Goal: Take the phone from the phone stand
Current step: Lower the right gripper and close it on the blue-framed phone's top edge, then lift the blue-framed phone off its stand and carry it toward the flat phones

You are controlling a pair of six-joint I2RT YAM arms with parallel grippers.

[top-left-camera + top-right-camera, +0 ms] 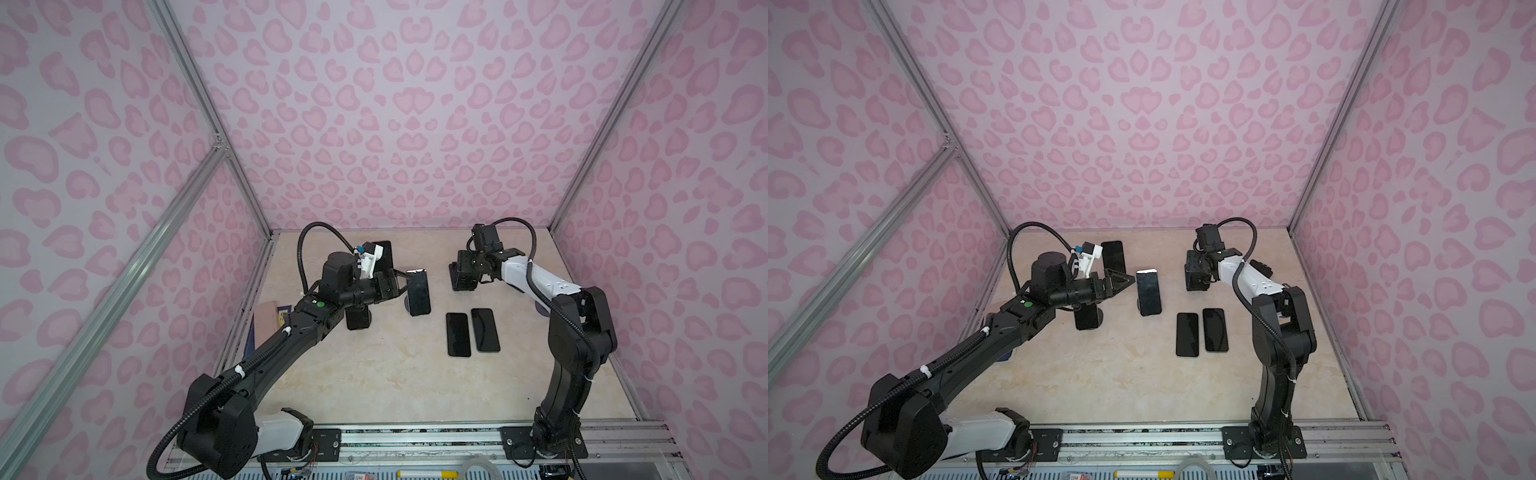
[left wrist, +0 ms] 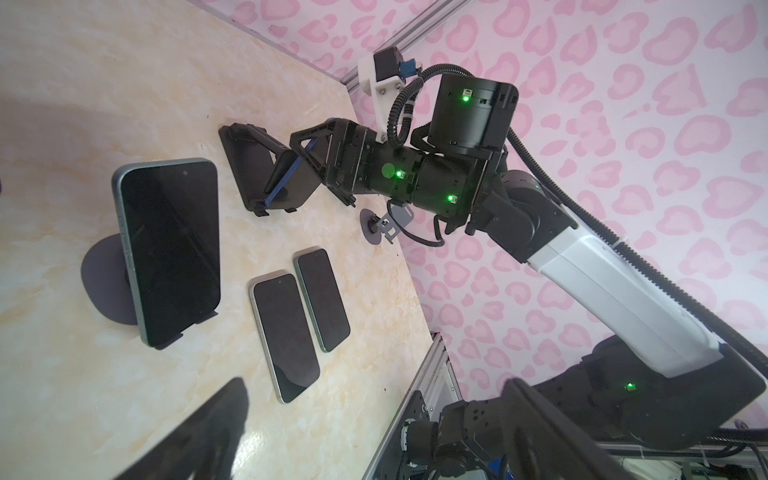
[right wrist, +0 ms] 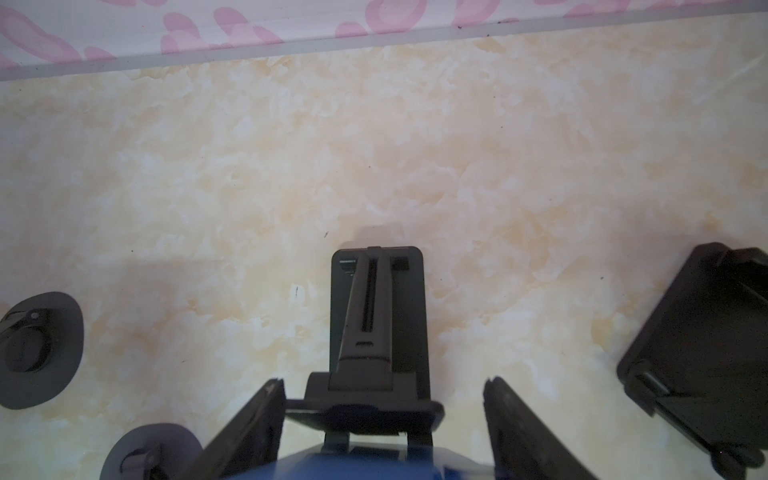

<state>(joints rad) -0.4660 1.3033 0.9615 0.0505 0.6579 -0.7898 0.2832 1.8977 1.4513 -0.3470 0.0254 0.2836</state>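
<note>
Top views: the right pincer (image 1: 464, 275) is pointing down onto the black folding plastic phone stand (image 1: 457, 286) at the far right of the beige marbled table (image 1: 374, 374). Its wrist is covering the task phone, so nothing of that phone is showing here. The left pincer (image 1: 1128, 284) is hanging empty with its jaws wide apart, just beside a grey-rimmed dark phone on a round-base stand (image 1: 1148, 293). Left wrist view: the blue-edged dark phone (image 2: 289, 173) is sitting tilted in the folding stand, with the right pincer's jaws straddling it. Two dark phones lying flat (image 2: 284, 336) are resting nearby, apart from the stand. Right wrist view: the jaws are standing apart on either side of the stand's cradle, and the phone is showing only as a blue strip at the frame edge. Whether the pads are pressing on the phone's edges I cannot tell. Judged risks: the jaws may be catching the cradle lip together with the phone, so a lift would be dragging or tipping the light stand. A grip on the thin edges alone may be slipping. Hard to read: the left pincer's own fingers are appearing only as blurred dark shapes in the left wrist view.
</note>
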